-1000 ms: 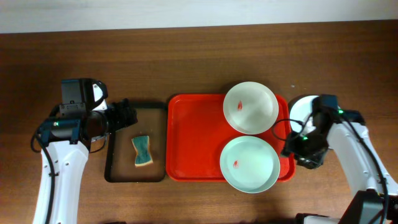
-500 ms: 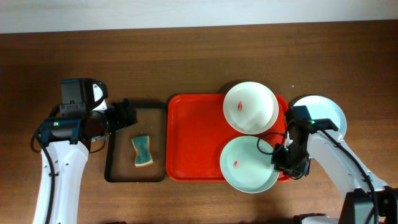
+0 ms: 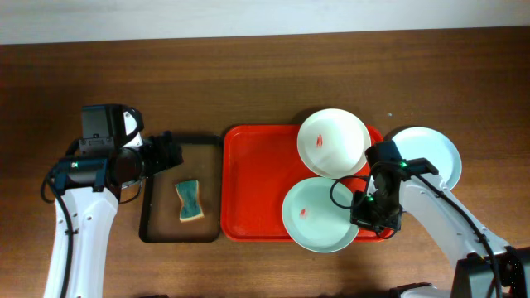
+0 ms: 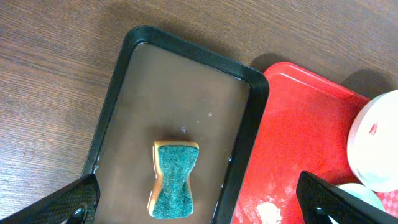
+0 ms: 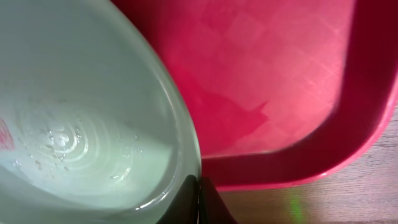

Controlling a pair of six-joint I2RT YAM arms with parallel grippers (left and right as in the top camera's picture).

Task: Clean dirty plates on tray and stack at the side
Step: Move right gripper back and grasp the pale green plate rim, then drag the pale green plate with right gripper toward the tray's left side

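The red tray (image 3: 248, 182) holds two plates, each with a small red smear. The white plate (image 3: 334, 142) lies at its far right corner. The pale green plate (image 3: 319, 215) lies at its near right, overhanging the front rim. My right gripper (image 3: 359, 217) is shut on the green plate's right rim. In the right wrist view the two fingertips (image 5: 200, 190) pinch the rim of the green plate (image 5: 81, 112) over the tray (image 5: 280, 81). A pale blue plate (image 3: 431, 153) lies on the table to the right of the tray. My left gripper (image 3: 170, 153) hangs open.
A black tray (image 3: 153, 223) with a brown floor stands left of the red tray and holds a green-and-yellow sponge (image 3: 190, 200). In the left wrist view the sponge (image 4: 175, 179) lies between my open left gripper's (image 4: 198, 208) fingers, well apart from both.
My right arm has swung left from beside the tray, and its gripper has shut on the green plate's rim. The plate has slid slightly left. The left arm has not moved.
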